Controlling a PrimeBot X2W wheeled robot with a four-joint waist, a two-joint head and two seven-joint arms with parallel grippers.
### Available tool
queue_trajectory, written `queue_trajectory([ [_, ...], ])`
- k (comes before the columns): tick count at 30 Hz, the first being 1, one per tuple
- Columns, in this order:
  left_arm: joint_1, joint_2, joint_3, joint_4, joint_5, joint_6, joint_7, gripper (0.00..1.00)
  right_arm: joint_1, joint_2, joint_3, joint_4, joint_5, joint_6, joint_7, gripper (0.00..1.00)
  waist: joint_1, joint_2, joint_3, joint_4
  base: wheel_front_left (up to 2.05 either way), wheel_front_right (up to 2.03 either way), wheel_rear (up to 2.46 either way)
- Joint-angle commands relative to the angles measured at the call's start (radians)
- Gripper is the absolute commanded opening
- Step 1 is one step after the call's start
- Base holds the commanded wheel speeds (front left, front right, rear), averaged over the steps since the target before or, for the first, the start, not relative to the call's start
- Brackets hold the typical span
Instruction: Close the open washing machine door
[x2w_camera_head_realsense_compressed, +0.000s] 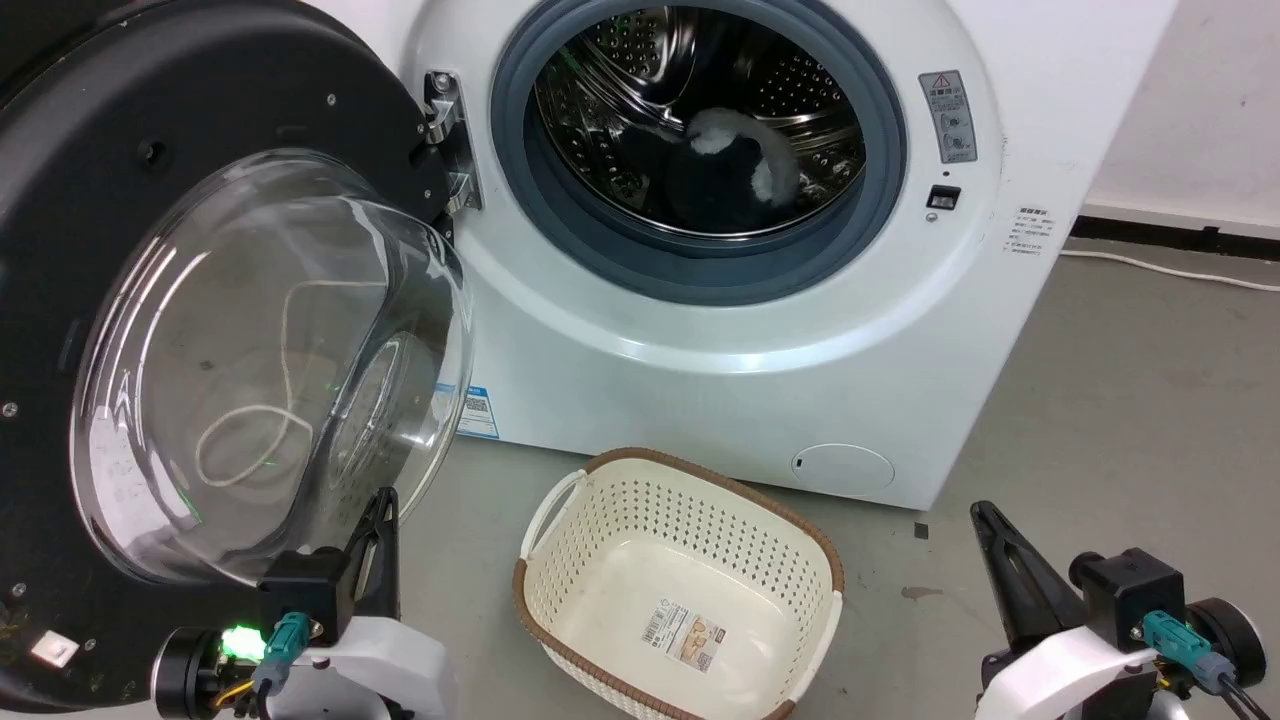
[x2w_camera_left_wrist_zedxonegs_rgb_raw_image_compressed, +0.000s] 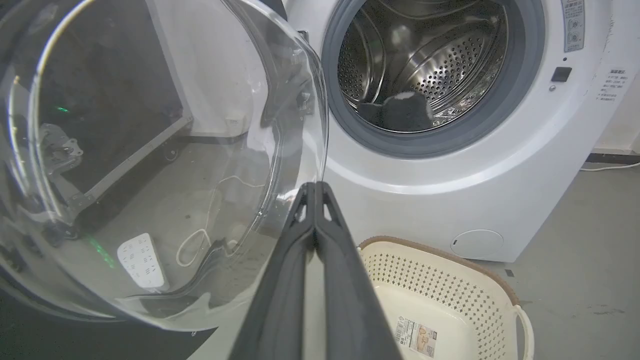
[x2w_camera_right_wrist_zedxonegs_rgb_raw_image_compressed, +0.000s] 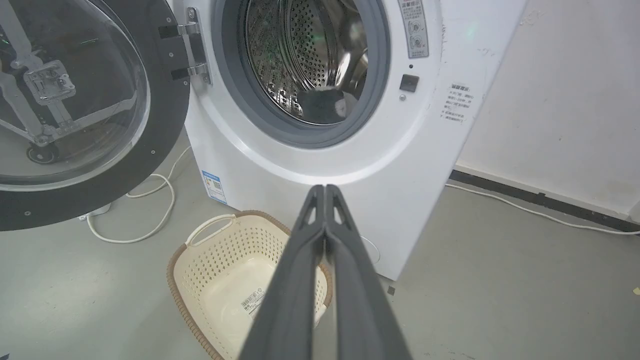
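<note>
Glossy round door, bulging glass bowl

The head view looks forward and down from above, close to the washing machine. Its drum opening sits top centre, the washing machine door stands at the left, and a cream basket is on the floor below. The left wrist view looks along the left claw, very near the door's glass. The right wrist view sits farther back, looking along the right claw at the washer's front. All three views share the drum opening, door and basket.
</note>
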Motion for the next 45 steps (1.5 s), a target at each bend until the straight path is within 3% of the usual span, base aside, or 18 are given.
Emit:
queue_trajectory([
  [1, 0.011, 0.0, 0.0, -0.004, 0.003, 0.002, 0.0, 0.0, -0.013, 0.0, 0.0, -0.004, -0.005, 0.001, 0.0, 0.0, 0.0, -0.0001, 0.0, 0.0, 0.0, 0.0, 0.0],
  [18, 0.011, 0.0, 0.0, -0.004, 0.003, 0.002, 0.0, 0.0, -0.013, 0.0, 0.0, -0.004, -0.005, 0.001, 0.0, 0.0, 0.0, -0.0001, 0.0, 0.0, 0.0, 0.0, 0.0],
  [19, 0.0, 0.0, -0.001, 0.0, 0.0, 0.0, 0.0, 1.0, 0.0, 0.0, 0.0, 0.0, 0.0, 0.0, 0.0, 1.0, 0.0, -0.0001, 0.0, 0.0, 0.0, 0.0, 0.0],
  [43, 0.003, 0.0, -0.051, 0.026, -0.081, 0.009, -0.044, 0.98, 0.019, 0.0, 0.02, 0.022, 0.077, 0.0, -0.044, 1.0, 0.0, -0.0001, 0.0, 0.0, 0.0, 0.0, 0.0],
  [45, 0.003, 0.0, -0.056, 0.029, -0.089, 0.01, -0.049, 0.0, 0.02, 0.0, 0.022, 0.024, 0.084, 0.0, -0.049, 1.0, 0.0, -0.0001, 0.0, 0.001, 0.0, 0.0, 0.0],
])
